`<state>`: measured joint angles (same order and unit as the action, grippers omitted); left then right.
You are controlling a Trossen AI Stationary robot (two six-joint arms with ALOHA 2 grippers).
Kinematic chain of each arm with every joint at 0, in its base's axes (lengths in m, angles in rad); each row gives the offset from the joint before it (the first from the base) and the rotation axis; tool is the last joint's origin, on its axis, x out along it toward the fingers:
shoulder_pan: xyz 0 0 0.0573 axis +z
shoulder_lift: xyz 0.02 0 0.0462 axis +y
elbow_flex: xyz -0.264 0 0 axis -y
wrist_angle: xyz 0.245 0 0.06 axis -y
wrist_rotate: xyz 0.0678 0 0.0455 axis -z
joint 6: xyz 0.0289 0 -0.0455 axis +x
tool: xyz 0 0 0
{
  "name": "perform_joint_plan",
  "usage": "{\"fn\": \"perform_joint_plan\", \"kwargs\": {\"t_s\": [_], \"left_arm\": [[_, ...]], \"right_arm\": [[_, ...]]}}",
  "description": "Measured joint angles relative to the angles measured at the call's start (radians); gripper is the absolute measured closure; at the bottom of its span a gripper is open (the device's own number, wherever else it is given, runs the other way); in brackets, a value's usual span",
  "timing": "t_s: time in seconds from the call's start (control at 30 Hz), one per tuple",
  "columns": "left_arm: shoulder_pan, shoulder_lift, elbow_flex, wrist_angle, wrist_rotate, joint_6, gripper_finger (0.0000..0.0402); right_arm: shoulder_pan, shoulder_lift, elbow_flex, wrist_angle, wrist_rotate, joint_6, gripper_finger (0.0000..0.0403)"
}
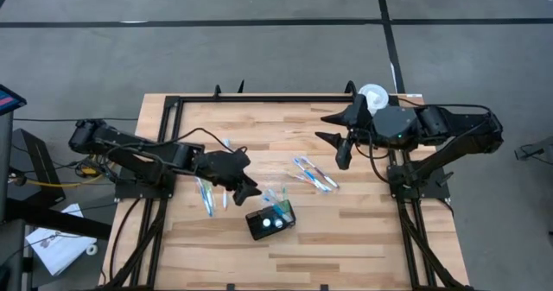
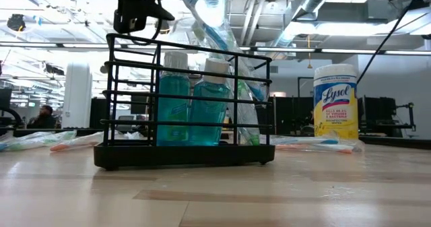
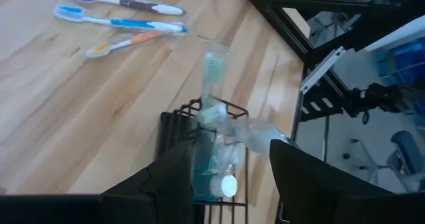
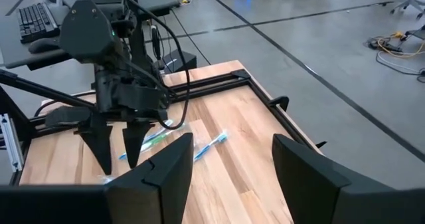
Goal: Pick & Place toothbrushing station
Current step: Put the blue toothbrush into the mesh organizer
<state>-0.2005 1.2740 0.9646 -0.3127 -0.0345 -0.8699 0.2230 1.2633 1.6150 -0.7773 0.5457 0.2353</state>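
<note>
Left pincer (image 1: 249,190) stands just left of centre in the high view, jaws released and empty, its tips at the upper-left corner of the toothbrushing station (image 1: 270,219). In the left wrist view the fingers (image 3: 174,177) flank the station (image 3: 211,164) without gripping it. The station, a black wire holder with blue bottles (image 2: 190,102) inside, sits in the lower middle of the surface (image 1: 363,239), close to the near edge. Loose toothbrushes (image 1: 313,173) lie up and right of it; others (image 1: 206,196) lie under the left arm. Bare surface remains to the lower right. Right pincer (image 1: 333,129) waits in the upper right, jaws released, beside the wipes canister (image 1: 373,95).
</note>
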Motion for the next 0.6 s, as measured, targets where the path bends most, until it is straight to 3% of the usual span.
{"fn": "perform_joint_plan", "kwargs": {"t_s": [0.27,0.6], "left_arm": [[0.020,-0.012,0.000,0.004,0.021,-0.010,0.0167],[0.055,-0.038,0.000,0.016,0.079,-0.037,0.0171]], "right_arm": [[0.000,0.000,0.000,-0.005,-0.028,0.000,0.0200],[0.000,0.000,0.000,-0.014,-0.029,-0.004,0.0205]]}}
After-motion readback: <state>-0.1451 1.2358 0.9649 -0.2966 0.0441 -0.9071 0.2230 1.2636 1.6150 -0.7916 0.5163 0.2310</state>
